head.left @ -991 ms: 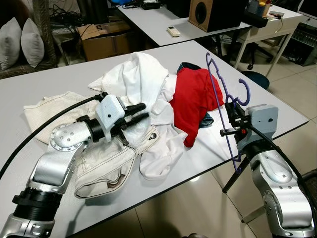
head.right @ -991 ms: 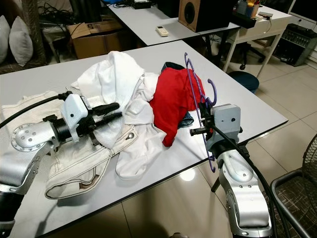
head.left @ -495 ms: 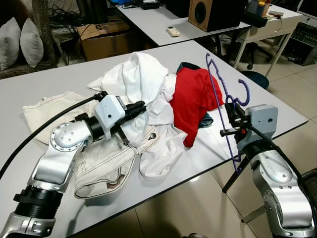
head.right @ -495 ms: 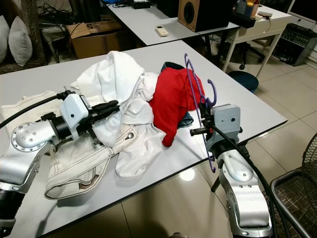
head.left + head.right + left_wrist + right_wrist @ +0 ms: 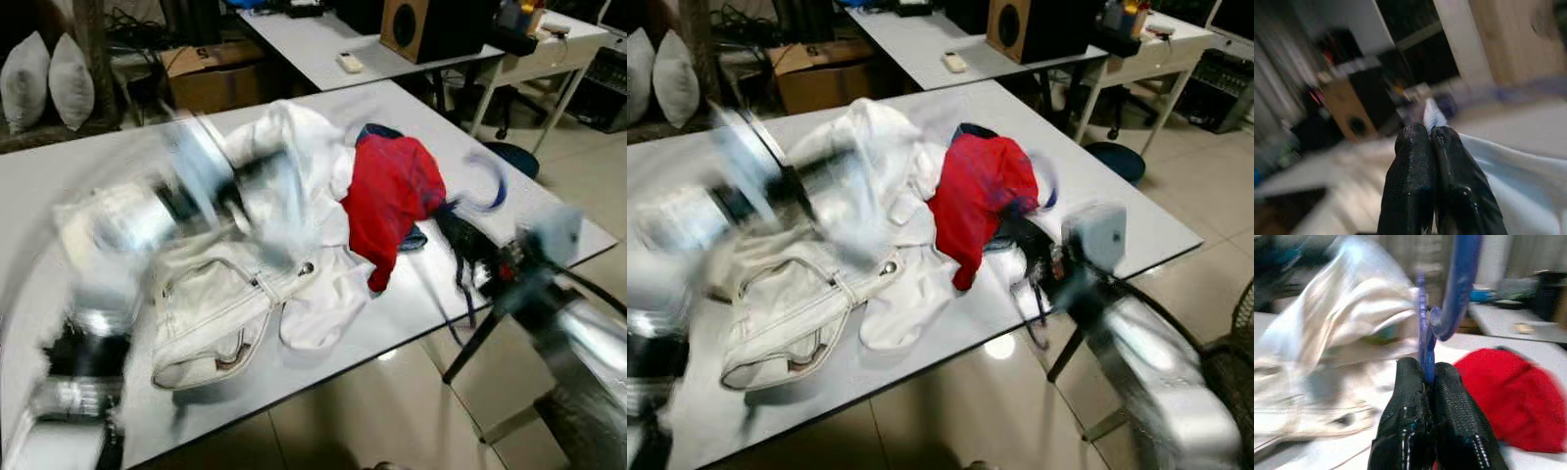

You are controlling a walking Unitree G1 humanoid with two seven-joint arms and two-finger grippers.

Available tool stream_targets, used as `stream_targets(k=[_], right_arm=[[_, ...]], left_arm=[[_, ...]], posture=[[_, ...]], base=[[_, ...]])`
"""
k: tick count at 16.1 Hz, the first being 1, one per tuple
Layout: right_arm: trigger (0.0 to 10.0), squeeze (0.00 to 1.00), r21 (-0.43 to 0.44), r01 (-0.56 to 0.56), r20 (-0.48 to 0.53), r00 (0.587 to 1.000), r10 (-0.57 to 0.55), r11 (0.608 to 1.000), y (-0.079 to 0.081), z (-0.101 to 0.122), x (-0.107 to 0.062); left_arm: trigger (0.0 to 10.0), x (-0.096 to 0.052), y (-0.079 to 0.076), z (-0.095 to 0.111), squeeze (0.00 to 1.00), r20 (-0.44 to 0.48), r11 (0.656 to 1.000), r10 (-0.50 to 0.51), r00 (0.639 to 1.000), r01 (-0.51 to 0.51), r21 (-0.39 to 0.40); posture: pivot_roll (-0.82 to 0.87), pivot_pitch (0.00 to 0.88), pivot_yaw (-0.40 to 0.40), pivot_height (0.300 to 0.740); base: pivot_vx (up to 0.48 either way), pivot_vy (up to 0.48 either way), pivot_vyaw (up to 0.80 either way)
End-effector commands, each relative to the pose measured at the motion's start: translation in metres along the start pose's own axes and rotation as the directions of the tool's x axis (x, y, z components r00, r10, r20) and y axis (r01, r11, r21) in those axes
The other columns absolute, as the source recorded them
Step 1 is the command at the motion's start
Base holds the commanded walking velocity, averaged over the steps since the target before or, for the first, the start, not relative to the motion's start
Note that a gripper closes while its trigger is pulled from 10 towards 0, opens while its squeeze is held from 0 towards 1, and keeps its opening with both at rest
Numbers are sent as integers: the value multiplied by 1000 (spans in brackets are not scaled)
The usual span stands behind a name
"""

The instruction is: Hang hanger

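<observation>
Here, in the left eye view, a blurred left pincer [image 5: 257,186] hovers over the white clothes [image 5: 284,157] beside the red garment [image 5: 392,196] on the worktop [image 5: 460,176]. Left wrist view: its fingers [image 5: 1413,171] are pressed together, holding a bit of the white cloth. Right wrist view: the right pincer [image 5: 1429,377] clamps the purple hanger [image 5: 1459,289], near the red garment.

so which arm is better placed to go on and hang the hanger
The right. Its gripper is already shut on the purple hanger, by the table's near edge. The left gripper is pressed shut on the white clothes, away from the hanger.
</observation>
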State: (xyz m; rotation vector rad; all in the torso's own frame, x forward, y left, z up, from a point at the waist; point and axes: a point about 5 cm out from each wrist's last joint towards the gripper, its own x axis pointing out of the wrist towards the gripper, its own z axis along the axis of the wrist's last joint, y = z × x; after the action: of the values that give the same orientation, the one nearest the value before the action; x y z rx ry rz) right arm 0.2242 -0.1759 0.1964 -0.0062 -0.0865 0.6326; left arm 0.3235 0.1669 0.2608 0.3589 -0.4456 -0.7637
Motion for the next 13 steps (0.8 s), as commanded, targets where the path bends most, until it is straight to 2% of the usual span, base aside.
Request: stream_targets(k=[1,3,8,13], right_arm=[[10000,0,29,-80,7,997,80,996,3,7,-6],[10000,0,54,-181,-31,983,183,982,6,12,-17],[10000,0,107,-265,-24,963,269,958,10,21,-22],[10000,0,111,-289,-1,957,291,951,5,33,-27]], left_arm=[[0,-2,6,2,0,14,1000,-6,1000,6,-20],[0,-2,14,11,0,37,999,-37,999,37,-3],[0,-1,15,16,0,43,995,-100,994,99,31],[0,-2,10,6,0,-62,979,-165,984,171,113]], posture=[[-193,0,13,740],[-194,0,15,740],[-193,0,8,740],[-191,0,1,740]], base=[[0,0,0],[0,0,0],[0,0,0],[0,0,0]])
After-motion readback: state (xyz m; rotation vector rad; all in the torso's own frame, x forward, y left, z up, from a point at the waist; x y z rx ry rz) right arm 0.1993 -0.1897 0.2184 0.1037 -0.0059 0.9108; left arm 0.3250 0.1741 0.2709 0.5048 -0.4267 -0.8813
